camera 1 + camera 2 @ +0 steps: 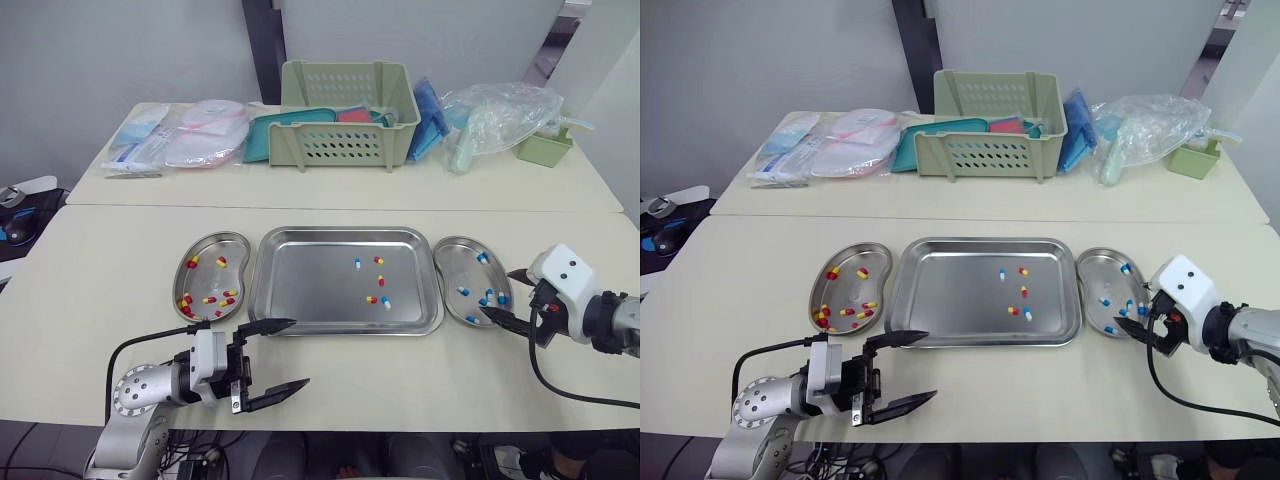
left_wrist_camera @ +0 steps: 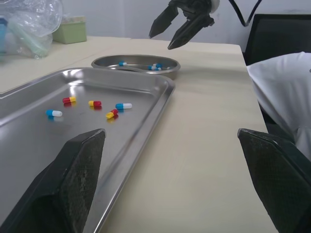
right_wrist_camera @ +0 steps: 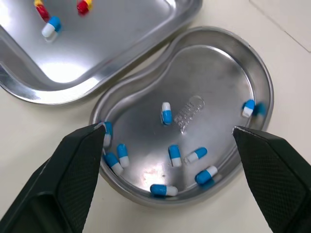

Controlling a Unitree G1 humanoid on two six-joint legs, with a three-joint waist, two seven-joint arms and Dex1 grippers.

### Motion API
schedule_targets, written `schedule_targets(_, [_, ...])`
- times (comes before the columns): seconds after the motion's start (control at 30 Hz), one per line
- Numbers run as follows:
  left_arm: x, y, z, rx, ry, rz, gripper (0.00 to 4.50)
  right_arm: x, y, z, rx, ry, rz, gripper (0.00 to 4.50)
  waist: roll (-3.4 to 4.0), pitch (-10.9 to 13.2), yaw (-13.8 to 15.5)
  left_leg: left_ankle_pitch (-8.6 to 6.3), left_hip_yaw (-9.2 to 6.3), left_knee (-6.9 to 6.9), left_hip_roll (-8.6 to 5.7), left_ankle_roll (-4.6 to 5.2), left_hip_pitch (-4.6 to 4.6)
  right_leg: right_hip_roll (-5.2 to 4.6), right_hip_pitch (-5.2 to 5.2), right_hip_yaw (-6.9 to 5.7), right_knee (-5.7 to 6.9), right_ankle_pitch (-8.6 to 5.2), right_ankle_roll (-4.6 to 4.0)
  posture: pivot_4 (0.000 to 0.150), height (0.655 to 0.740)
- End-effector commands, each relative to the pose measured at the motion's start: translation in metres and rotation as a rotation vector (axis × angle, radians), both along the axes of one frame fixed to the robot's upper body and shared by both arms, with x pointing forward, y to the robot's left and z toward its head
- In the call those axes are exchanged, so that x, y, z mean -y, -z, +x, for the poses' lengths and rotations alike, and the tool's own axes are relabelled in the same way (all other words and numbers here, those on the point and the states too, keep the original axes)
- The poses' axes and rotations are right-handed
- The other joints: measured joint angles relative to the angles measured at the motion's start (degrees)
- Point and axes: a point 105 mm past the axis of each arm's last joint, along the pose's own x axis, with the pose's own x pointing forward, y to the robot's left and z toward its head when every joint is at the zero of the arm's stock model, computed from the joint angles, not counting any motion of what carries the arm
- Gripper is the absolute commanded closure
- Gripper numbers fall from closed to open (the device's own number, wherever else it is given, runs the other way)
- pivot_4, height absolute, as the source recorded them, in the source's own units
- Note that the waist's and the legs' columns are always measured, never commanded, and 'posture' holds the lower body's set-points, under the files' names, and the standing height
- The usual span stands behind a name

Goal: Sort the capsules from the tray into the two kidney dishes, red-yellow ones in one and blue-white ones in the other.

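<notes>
Closest in, the left gripper (image 1: 298, 352) hovers low over the tabletop (image 1: 400, 370), just off the near-left corner of the tray (image 1: 300, 285). Its fingers (image 1: 268, 326) are spread wide with nothing between them. Over on the right, the right gripper (image 1: 497, 291) hangs above the near edge of the right kidney dish (image 1: 450, 262), also spread and empty.

So the step in hand looks like backing both grippers away from the dishes and tray. Tips for any pick from the tray: take 1 at a time, come straight down, and pinch across the short side so it doesn't roll or squirt away on the slick steel. The near pair, 1 red-yellow capsule (image 1: 371, 298) and 1 blue-white capsule (image 1: 386, 301), sit just beside each other. Come at each from its free side or you'll nudge the neighbour. The right gripper is handier for blue-white and the left for red-yellow, given which dish is whose.

Counts:
- **Tray:** 5, all in its right half: 3 red-yellow and 2 blue-white.
- **Right kidney dish:** 9 blue-white by my count, 1 of them half hidden by a finger.
- **Left kidney dish** (image 1: 215, 245)**:** red-yellow only, roughly 8, too bunched to be sure.
</notes>
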Motion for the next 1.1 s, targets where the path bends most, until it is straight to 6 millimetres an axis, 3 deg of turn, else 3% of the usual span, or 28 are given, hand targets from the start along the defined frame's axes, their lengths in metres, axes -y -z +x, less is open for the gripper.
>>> schedule_targets(0.03, [-0.005,-0.011,0.000,-0.001,-0.062,-0.012,0.00,-0.006,-0.015,-0.007,0.111,-0.076,-0.011,0.05,0.00,0.0,0.0,0.00,0.00,0.00,0.00,0.00,0.00,0.00,0.00,0.01,0.00,0.00,0.00,0.150,0.7400])
schedule_targets(0.2, [-0.025,-0.030,0.009,-0.034,-0.275,-0.050,0.00,-0.006,-0.012,-0.021,0.235,-0.142,-0.038,0.05,-0.03,0.0,0.0,0.00,-0.02,0.00,0.02,0.00,0.02,0.01,0.04,-0.01,0.00,0.00,0.00,0.150,0.7400])
schedule_targets(0.27, [-0.060,-0.048,0.022,-0.033,-0.537,-0.121,0.00,-0.002,-0.008,-0.029,0.244,-0.167,-0.024,0.05,-0.07,0.0,0.1,0.00,-0.01,0.01,0.01,0.00,0.02,-0.01,0.04,0.00,0.00,0.00,0.00,0.150,0.7400])
schedule_targets(0.4, [-0.134,-0.050,0.022,-0.030,-0.895,-0.095,0.00,0.011,0.001,-0.038,0.250,-0.185,0.009,0.05,-0.07,0.0,-0.2,0.00,0.04,-0.01,0.03,0.00,0.16,0.00,0.13,0.04,0.01,0.00,0.00,0.150,0.7400])
schedule_targets(0.6, [-0.201,-0.048,0.010,-0.024,-1.184,-0.101,0.00,0.035,0.021,-0.046,0.208,-0.105,0.042,0.05,-0.12,0.1,0.1,0.00,0.03,-0.01,0.01,0.00,0.16,0.00,0.13,0.03,0.01,0.00,0.00,0.150,0.7400])
schedule_targets(0.83, [-0.230,-0.008,-0.014,-0.167,-1.314,-0.054,0.00,0.055,0.027,-0.053,0.175,0.000,0.105,0.05,-0.14,0.1,0.0,0.00,0.04,-0.02,0.01,-0.01,0.16,-0.01,0.14,0.04,0.00,0.00,0.00,0.150,0.7400])
schedule_targets(1.1, [-0.234,0.006,-0.030,-0.188,-1.334,-0.004,0.00,0.064,0.029,-0.055,0.172,0.022,0.100,0.05,-0.16,0.0,0.0,0.00,0.06,-0.02,0.02,-0.01,0.17,-0.01,0.14,0.04,0.00,-0.01,-0.01,0.150,0.7400])
